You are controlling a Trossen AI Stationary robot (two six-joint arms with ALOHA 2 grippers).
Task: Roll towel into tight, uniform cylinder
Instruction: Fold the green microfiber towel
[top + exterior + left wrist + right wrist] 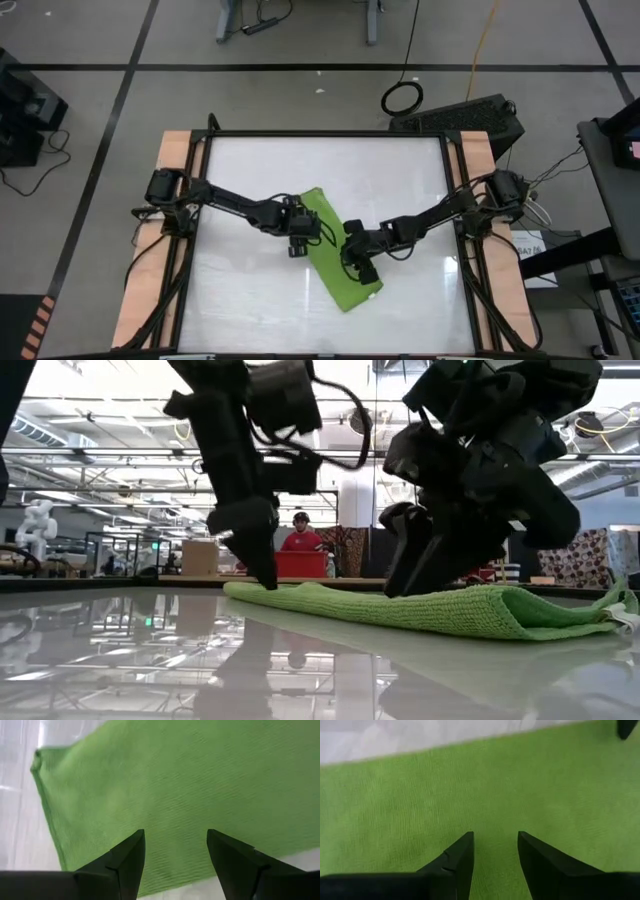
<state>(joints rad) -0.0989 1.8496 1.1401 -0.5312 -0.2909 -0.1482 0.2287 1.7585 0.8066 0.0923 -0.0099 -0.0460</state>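
The towel (335, 250), a soft lime-green cloth with fine ribbed weave, lies flat as a long strip on the glossy white table (250, 300), under both my grippers. My left gripper (172, 855) and right gripper (495, 852) hold their dark pointed fingers apart, tips at the fabric.

left claw (298, 246): lowered, fingers apart | right claw (357, 270): lowered, fingers apart | arms angled inward
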